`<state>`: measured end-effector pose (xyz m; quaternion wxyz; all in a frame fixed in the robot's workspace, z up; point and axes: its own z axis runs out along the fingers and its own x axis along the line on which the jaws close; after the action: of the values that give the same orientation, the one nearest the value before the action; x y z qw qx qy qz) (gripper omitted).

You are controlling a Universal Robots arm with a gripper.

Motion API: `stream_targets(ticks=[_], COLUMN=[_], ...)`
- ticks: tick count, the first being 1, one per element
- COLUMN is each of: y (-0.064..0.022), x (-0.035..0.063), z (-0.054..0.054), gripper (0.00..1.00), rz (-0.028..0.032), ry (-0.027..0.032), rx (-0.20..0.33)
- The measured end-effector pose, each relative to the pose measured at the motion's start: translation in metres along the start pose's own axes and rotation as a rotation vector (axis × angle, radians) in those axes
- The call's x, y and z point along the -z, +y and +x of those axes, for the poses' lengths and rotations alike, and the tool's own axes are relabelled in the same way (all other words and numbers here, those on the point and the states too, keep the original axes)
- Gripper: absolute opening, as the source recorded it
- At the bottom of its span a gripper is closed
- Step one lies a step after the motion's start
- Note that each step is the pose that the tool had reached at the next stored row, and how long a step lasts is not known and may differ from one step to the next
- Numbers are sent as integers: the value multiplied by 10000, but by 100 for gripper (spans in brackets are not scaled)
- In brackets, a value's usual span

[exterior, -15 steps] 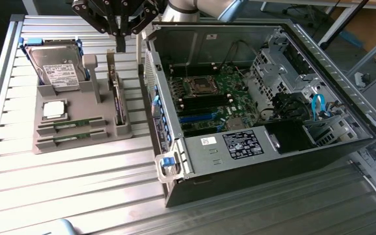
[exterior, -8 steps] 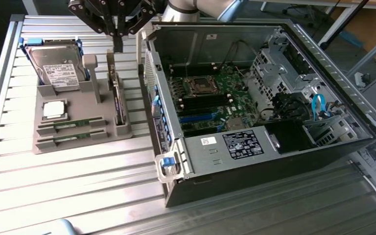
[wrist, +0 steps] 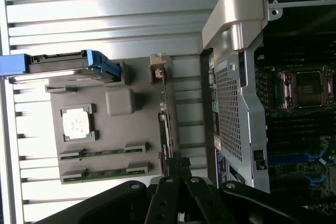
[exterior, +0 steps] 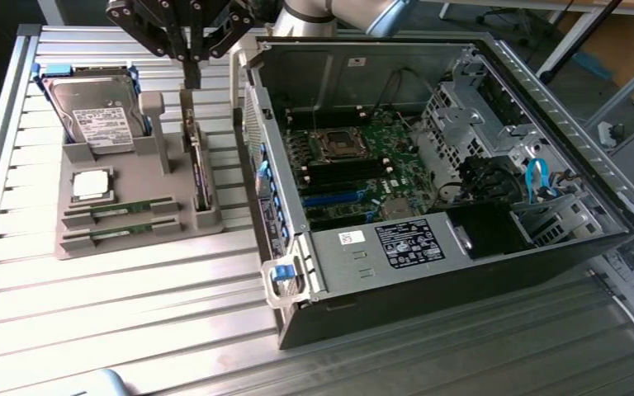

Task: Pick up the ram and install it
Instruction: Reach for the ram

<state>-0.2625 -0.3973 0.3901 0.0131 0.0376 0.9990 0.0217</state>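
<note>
Ram (exterior: 121, 207): thin green stick, grey tray (exterior: 146, 186)

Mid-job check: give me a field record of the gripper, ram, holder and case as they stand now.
gripper: shut, nothing visibly held, above the holder, roughly over the upright card
ram: lying in a holder slot, not gripped
second stick: in the next slot, beside the first
holder: gray, also carries the drive and processor
case: side open, motherboard exposed, on the exterior view's right of the holder
</note>
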Motion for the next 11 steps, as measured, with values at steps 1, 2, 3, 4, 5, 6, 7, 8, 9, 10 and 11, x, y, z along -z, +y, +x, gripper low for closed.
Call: stream_targets(ticks=[1,2,3,4,5,6,7,8,9,10,11], y=[-1,-1,-2,-2,-3,-4,-5,-5,-7,-7,-8], x=[0,0,0,0,0,0,0,0,0,0,0], z=[8,15,23,31,40,51,61,69,87,95,101], gripper=[11,11,11,11,11,11,11,11,11,11,11], rz=[0,0,0,0,0,0,0,0,0,0,0], ry=[1,0,0,0,0,0,0,0,0,0,0], rx=[0,0,0,0,0,0,0,0,0,0,0])
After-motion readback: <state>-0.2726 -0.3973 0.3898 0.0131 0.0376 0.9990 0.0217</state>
